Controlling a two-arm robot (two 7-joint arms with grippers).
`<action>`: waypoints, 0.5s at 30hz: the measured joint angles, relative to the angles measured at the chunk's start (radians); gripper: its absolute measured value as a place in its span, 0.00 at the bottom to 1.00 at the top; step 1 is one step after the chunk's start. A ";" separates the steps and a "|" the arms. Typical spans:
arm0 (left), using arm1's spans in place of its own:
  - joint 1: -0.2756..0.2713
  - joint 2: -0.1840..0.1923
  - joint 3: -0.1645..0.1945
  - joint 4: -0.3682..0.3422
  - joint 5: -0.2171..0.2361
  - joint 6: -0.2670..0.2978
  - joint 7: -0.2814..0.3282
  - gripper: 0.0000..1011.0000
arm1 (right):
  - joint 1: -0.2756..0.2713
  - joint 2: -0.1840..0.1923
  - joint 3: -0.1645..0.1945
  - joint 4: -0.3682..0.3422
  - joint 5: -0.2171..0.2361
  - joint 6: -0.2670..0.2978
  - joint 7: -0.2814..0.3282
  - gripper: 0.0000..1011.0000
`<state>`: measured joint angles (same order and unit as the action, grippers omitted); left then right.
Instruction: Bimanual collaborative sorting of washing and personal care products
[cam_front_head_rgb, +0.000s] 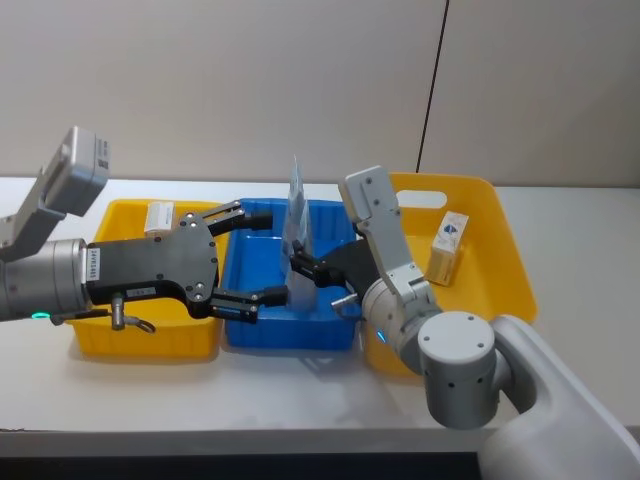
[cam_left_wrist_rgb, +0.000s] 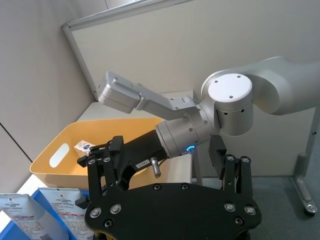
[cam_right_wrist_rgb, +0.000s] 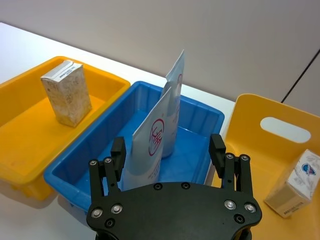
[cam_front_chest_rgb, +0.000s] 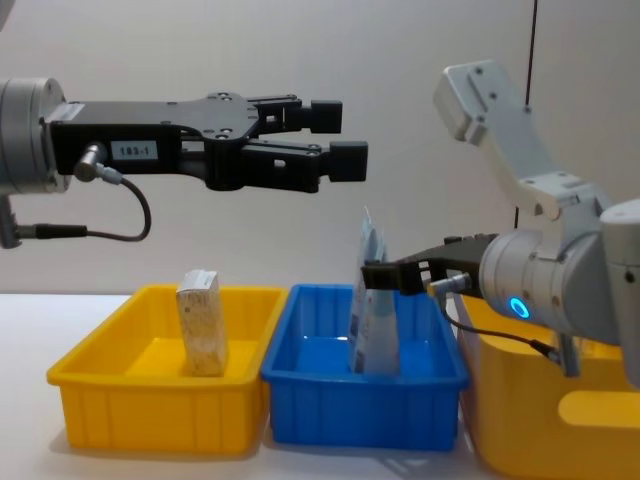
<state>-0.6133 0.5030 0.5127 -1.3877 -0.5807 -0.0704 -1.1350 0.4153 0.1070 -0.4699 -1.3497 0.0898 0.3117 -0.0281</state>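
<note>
Risk of toppling: two pale-blue pouches (cam_right_wrist_rgb: 157, 132) upright in blue bin (cam_front_head_rgb: 250, 330), right end effector (cam_front_chest_rgb: 385, 275) spread beside the nearer one, left end effector (cam_front_chest_rgb: 325, 135) spread well above; careless nudge could tip both.

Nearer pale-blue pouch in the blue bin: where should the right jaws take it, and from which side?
Take the nearer pouch across its flat faces in the upper half, coming from the robot's side over the blue bin front wall. It stands upright and thin, flat face toward the right gripper, whose jaws are open. The second pouch stands close behind, so I'd stay shallow.
</note>
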 joint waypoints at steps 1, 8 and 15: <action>0.000 0.000 0.000 0.000 0.000 0.000 0.000 0.99 | 0.003 -0.002 -0.001 0.005 -0.001 -0.002 0.003 0.99; 0.000 0.000 0.000 0.000 0.000 0.000 0.000 0.99 | 0.013 -0.010 -0.005 0.024 -0.006 -0.006 0.021 0.99; 0.000 0.000 0.000 0.000 0.000 0.000 0.000 0.99 | 0.025 -0.021 -0.008 0.048 -0.012 -0.011 0.030 0.99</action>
<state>-0.6134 0.5030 0.5128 -1.3877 -0.5807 -0.0705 -1.1350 0.4403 0.0858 -0.4783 -1.3015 0.0781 0.3005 0.0021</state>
